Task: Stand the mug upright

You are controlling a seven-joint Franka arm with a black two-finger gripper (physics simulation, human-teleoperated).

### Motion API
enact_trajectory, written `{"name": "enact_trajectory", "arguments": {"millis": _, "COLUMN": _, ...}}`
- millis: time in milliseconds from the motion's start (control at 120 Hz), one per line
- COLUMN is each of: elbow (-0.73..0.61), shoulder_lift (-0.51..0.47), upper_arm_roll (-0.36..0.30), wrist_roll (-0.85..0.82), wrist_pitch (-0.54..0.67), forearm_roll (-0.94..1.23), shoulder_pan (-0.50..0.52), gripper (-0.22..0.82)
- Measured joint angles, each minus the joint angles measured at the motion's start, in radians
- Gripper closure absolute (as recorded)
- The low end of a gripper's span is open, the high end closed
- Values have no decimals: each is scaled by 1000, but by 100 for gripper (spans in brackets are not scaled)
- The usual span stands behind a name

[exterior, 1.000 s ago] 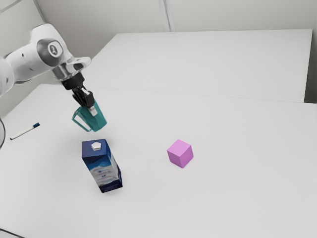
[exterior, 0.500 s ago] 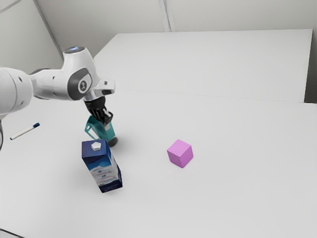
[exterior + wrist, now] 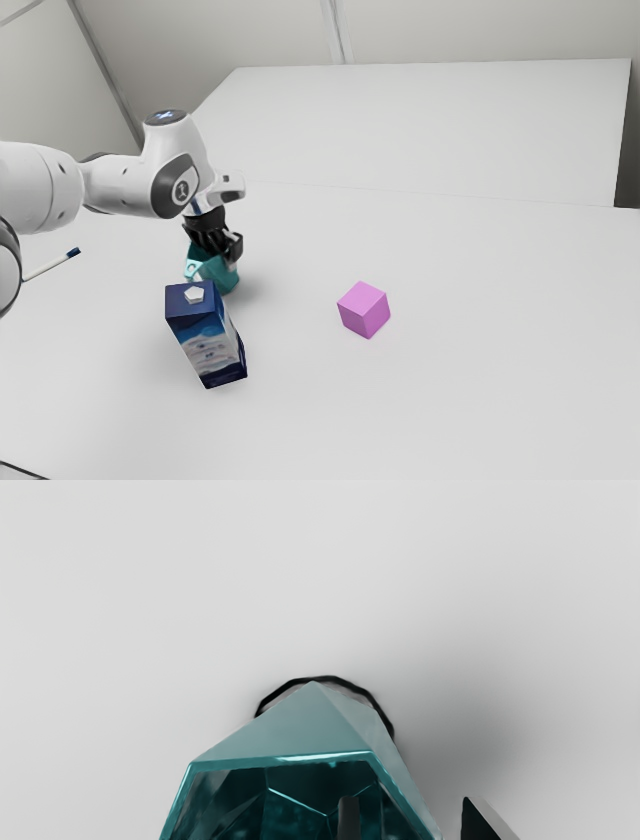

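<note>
The teal mug (image 3: 222,280) stands on the table behind the carton, its mouth up around my gripper (image 3: 219,256); whether it still leans a little I cannot tell. In the wrist view I look into the open mouth of the mug (image 3: 295,725), with its dark-rimmed base beyond, against the table. My gripper (image 3: 412,817) is open there, one finger (image 3: 348,820) inside the mug and the other outside, a gap showing between that outer finger and the wall. The carton hides part of the mug's lower side in the exterior view.
A blue and white carton (image 3: 210,340) stands close in front of the mug. The pink cube (image 3: 364,309) sits farther toward the exterior view's right. A pen (image 3: 52,264) lies at the exterior view's left, partly behind the arm.
My hand has come down and toward the exterior view's right with the mug, which was tilted in the air and now rests on the table. The arm has come to cover part of the pen.
</note>
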Motion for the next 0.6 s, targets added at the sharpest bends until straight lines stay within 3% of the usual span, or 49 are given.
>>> {"name": "enact_trajectory", "arguments": {"millis": 142, "elbow": 1, "shoulder_lift": -30, "upper_arm_roll": -5, "wrist_roll": -17, "wrist_pitch": -6, "forearm_roll": -3, "shoulder_pan": -12, "gripper": 21}}
{"name": "enact_trajectory", "arguments": {"millis": 233, "elbow": 15, "shoulder_lift": -109, "upper_arm_roll": -6, "wrist_roll": -25, "wrist_pitch": -53, "forearm_roll": -10, "shoulder_pan": -13, "gripper": 14}}
{"name": "enact_trajectory", "arguments": {"millis": 342, "elbow": 132, "shoulder_lift": -157, "upper_arm_roll": -6, "wrist_roll": -33, "wrist_pitch": -177, "forearm_roll": -22, "shoulder_pan": -10, "gripper": 8}}
{"name": "enact_trajectory", "arguments": {"millis": 600, "elbow": 413, "shoulder_lift": -162, "upper_arm_roll": -6, "wrist_roll": -45, "wrist_pitch": -461, "forearm_roll": -46, "shoulder_pan": 1, "gripper": 2}}
